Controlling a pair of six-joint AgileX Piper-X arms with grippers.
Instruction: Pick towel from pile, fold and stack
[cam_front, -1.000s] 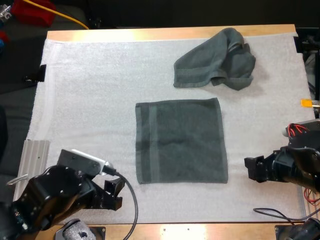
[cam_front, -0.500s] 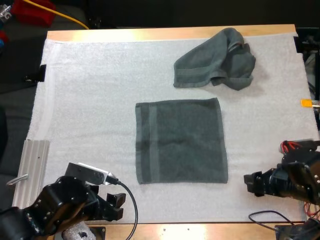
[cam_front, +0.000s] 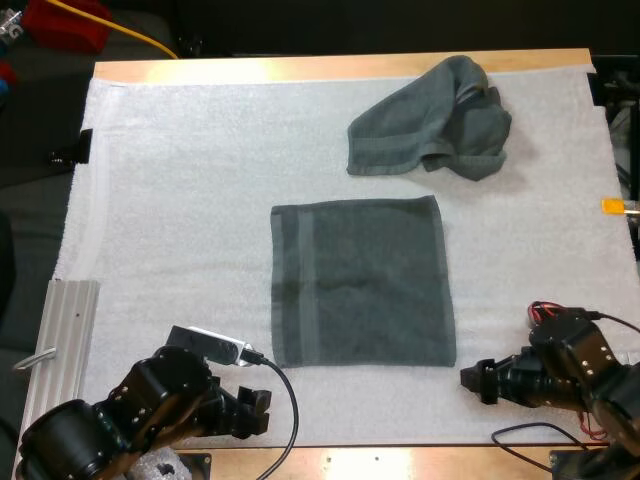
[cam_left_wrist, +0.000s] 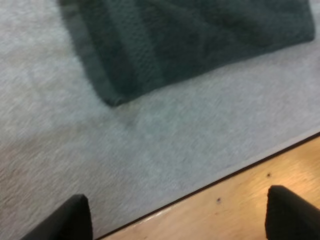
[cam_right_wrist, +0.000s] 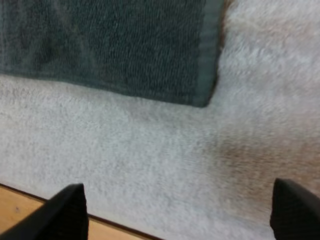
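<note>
White mat (cam_front: 180, 200) bears 1 flat towel (cam_front: 360, 282), crumpled towel (cam_front: 430, 122) beyond; left pincer (cam_front: 258, 412) and right pincer (cam_front: 476, 382) gape wide, empty.

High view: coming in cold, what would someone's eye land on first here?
The flat towel, spread square in the middle of the white mat, stands out first. Next comes the crumpled towel, heaped near the mat's far right corner. The left gripper and right gripper sit low at the near edge, just off the flat towel's near corners, fingers apart and holding nothing.
</note>
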